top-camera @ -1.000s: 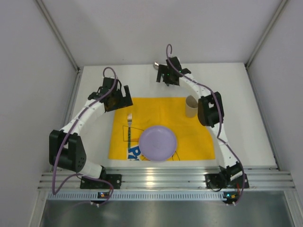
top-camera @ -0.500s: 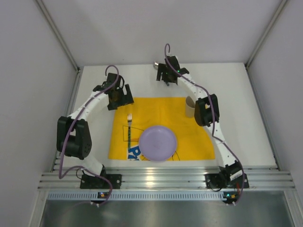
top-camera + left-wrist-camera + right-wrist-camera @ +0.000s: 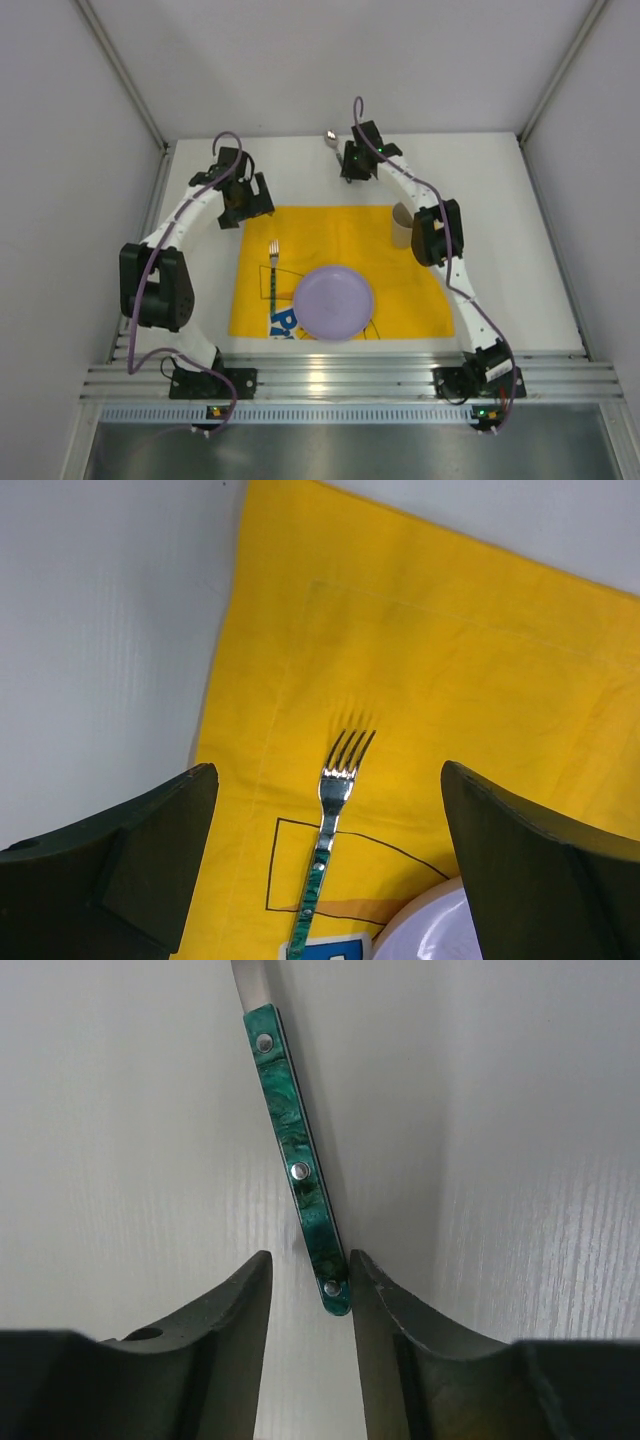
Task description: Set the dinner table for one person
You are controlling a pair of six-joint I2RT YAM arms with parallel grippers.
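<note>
Rail (image 3: 350, 375): silver aluminium, along the surface's near edge; both arm bases sit on it.
Surface (image 3: 520, 230): white, matte and flat, reaching from the rail to the back wall, with bare strips at the sides and far end.
Placemat (image 3: 330, 235): yellow cloth on the near middle of the surface.
Plate (image 3: 333, 302): lilac, on the placemat's near part.
Fork (image 3: 272, 265): on the placemat just left of the plate, tines pointing away.
Cup (image 3: 404, 226): tan, at the placemat's far right corner, partly behind the right arm.
Left gripper (image 3: 328, 772): released, jaws wide, above the placemat's far left corner.
Right gripper (image 3: 310, 1258): unclenched, fingers narrowly apart around the spoon's handle end, with a gap on one side.
Spoon (image 3: 290, 1140): green-handled, flat on the bare far strip.
Walls (image 3: 300, 60): pale and plain, on three sides.
</note>
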